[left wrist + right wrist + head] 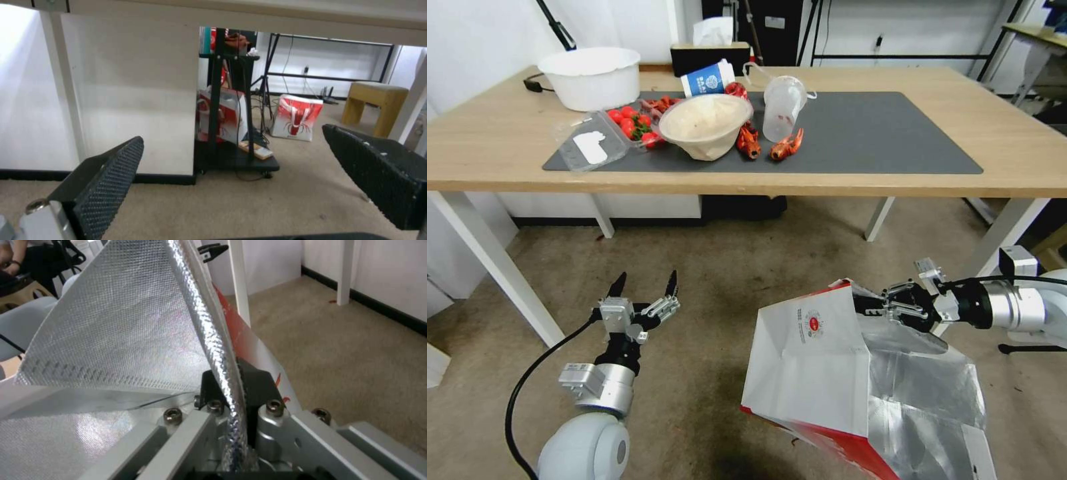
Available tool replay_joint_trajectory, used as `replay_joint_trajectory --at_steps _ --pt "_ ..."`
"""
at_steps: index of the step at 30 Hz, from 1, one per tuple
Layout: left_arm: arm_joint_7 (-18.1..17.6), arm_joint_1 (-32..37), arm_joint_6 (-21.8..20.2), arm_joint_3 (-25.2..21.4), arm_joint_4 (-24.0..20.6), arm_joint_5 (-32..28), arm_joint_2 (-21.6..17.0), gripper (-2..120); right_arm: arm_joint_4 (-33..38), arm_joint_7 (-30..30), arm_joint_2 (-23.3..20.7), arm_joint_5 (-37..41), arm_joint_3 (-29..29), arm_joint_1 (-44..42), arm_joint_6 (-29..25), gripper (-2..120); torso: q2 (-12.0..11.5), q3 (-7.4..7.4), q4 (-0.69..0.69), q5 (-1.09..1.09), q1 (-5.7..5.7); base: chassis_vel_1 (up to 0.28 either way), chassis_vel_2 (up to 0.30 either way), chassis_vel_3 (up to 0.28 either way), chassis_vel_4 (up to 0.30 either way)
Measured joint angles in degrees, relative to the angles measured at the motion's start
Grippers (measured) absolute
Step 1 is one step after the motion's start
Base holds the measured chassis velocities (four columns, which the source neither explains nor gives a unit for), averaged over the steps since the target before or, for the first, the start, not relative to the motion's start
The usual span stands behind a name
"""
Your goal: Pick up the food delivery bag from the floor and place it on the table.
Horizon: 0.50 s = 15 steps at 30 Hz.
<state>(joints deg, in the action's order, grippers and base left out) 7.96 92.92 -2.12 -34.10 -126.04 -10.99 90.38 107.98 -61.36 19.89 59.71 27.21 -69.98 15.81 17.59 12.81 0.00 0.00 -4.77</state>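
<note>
Right tool (872, 305): clenched on the upper rim of the food delivery bag (820, 360). In the right wrist view the foil-lined edge (222, 350) runs straight down between the jaws, pinched from both sides. Grip sits at one top corner of the bag, on its right side, not at the middle of the mouth.

Bag: low in front of the robot and right of centre, above the floor (707, 267), mouth gaping, silver lining exposed on the right, white panel with the round red logo (813, 325) facing the left arm, red base lowest. It hangs tilted, long axis leaning away from the held corner. Cannot tell whether the base still touches the floor.

Left tool (644, 285): released, fingers spread, pointing toward the desk, well apart from the bag, holding nothing. The left wrist view looks under the desk between its two pads (106, 180).

Desk (494, 143): ahead of and above the bag. Bare dark mat (887, 133) on its right half; bowl (705, 124), cups, crayfish and strawberries crowd the left-centre.

Judgement: target lies up and forward of the right tool, the nearer arm; a corner hold risks swing or a torn rim.
</note>
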Motion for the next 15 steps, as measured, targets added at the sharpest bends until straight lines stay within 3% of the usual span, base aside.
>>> replay_joint_trajectory --at_steps 15 --pt "0.07 0.01 -0.07 -0.03 0.02 -0.08 -0.09 100 0.18 -0.14 -0.53 -0.22 0.29 -0.19 0.21 0 3.58 2.41 0.00 0.00 -1.17 0.000 0.000 0.000 0.000"
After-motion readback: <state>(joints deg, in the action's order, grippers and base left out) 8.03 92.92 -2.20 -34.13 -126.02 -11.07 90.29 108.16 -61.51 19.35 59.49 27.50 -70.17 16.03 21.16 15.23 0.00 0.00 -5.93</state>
